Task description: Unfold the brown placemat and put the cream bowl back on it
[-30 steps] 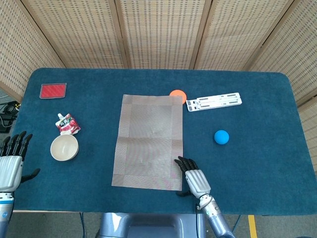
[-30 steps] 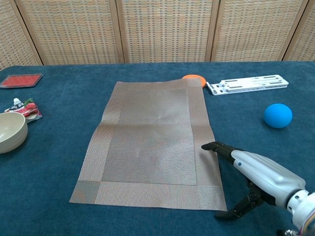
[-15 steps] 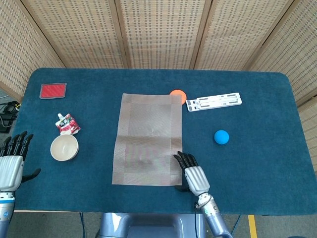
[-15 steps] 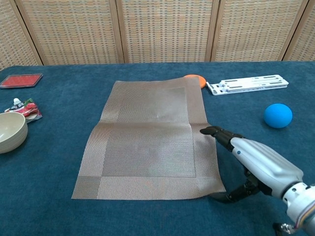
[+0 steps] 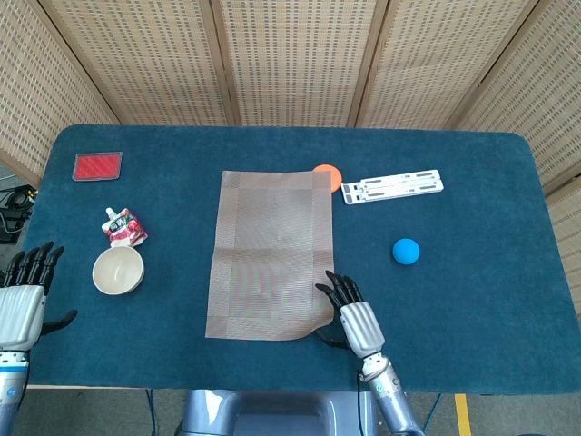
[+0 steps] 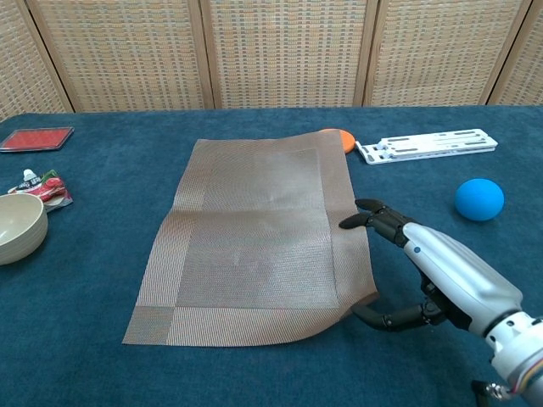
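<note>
The brown placemat (image 5: 270, 254) (image 6: 259, 237) lies unfolded in the middle of the blue table. Its near right corner curls up off the cloth. My right hand (image 5: 352, 318) (image 6: 441, 275) is at that corner, thumb under the raised edge and fingertips (image 6: 361, 219) on the mat's right border, not yet pinching it. The cream bowl (image 5: 118, 270) (image 6: 17, 227) stands upright on the table, left of the mat and apart from it. My left hand (image 5: 23, 304) hovers at the table's near left edge with fingers spread, holding nothing, and shows only in the head view.
A red-and-white packet (image 5: 124, 227) lies just behind the bowl, a red card (image 5: 97, 166) at the far left. An orange disc (image 5: 327, 174) touches the mat's far right corner, beside a white rail (image 5: 392, 187). A blue ball (image 5: 406, 251) sits right of the mat.
My right hand slid forward along the mat's right edge and its thumb went under the near right corner, which now curls up. The mat's near edge shifted slightly away. The left hand barely moved.
</note>
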Tool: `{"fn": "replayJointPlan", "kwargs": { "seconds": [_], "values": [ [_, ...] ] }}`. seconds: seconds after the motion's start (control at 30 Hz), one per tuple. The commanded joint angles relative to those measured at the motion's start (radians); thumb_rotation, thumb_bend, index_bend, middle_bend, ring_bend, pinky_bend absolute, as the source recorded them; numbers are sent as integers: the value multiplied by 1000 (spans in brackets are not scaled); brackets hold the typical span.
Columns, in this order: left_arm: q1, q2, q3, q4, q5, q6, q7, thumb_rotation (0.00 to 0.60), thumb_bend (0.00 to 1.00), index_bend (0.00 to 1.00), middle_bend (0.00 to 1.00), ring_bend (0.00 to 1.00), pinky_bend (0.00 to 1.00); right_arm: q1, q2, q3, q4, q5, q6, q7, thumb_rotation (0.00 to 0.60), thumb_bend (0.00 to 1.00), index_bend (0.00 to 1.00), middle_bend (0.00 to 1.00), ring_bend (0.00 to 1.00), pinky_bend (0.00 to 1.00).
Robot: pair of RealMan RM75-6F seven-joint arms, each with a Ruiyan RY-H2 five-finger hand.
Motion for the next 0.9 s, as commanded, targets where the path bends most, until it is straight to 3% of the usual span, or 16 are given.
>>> {"fn": "replayJointPlan", "kwargs": {
  "seconds": [0.03,0.17,0.33,0.6,0.9],
  "values": [
    [-1,-1,-1,1,-2,-3,0,600,0,0,0,0,0,-3,-11,3,17,-1,12,19,600,409,417,16,0,0],
    [-1,-1,-3,1,-8,-9,-3,600,0,0,0,0,0,-6,-35,8,60,-12,40,35,600,393,566,114,0,0],
    [-1,-1,-4,-1,-7,-10,-2,600,0,0,0,0,0,-7,-44,7,81,-12,44,49,600,384,612,150,0,0],
    [0,-2,-5,-2,-7,-11,-1,600,0,0,0,0,0,-5,-37,8,79,-8,40,58,600,391,609,153,0,0],
    [0,-1,-6,-3,-7,-15,-6,600,0,0,0,0,0,-8,-29,3,63,-4,37,50,600,527,601,135,0,0]
  ]
}}
